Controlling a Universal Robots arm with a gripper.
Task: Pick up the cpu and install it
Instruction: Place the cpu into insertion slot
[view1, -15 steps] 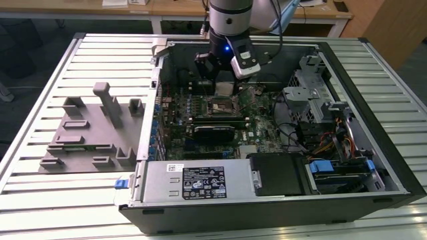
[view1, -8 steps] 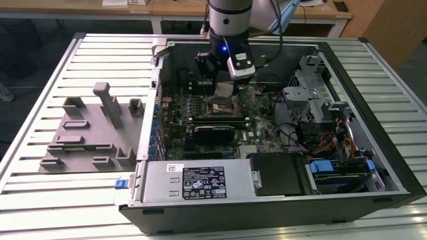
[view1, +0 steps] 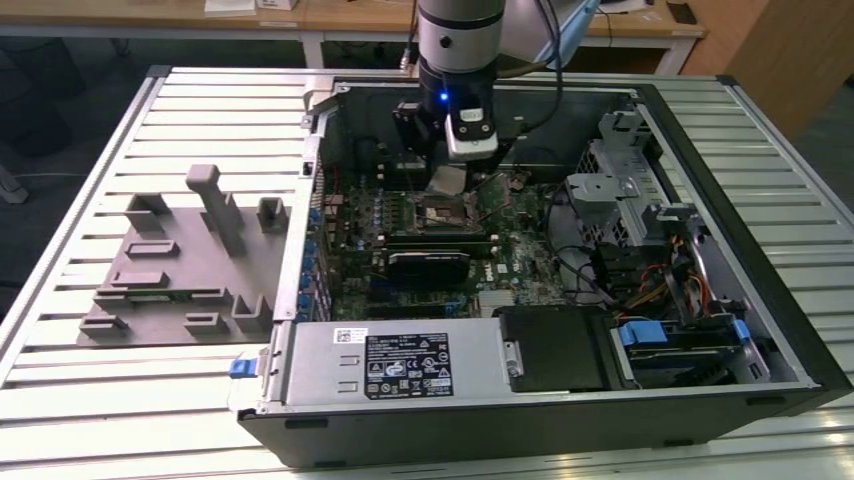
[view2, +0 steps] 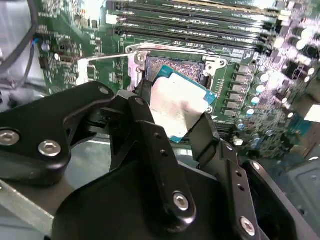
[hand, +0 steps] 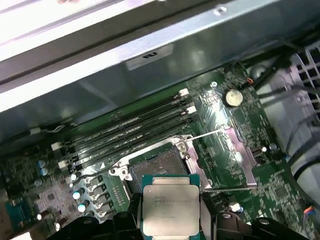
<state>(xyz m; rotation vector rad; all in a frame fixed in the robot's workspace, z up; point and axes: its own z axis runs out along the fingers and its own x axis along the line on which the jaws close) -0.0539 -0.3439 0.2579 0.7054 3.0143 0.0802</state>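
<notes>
First wrist view: my end effector is clenched on the cpu, metal lid up, hanging just short of the socket, not seated. My call: square the cpu to the socket frame, keep it level, come straight down, no sliding across contacts. Second wrist view adds fingers gripping opposite edges; exterior view adds height above the socket.

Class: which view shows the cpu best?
The first wrist view: the cpu faces the camera, its silver top unobstructed. The second wrist view shows it at an angle, partly behind the end effector. The exterior view shows a small pale patch.
</notes>
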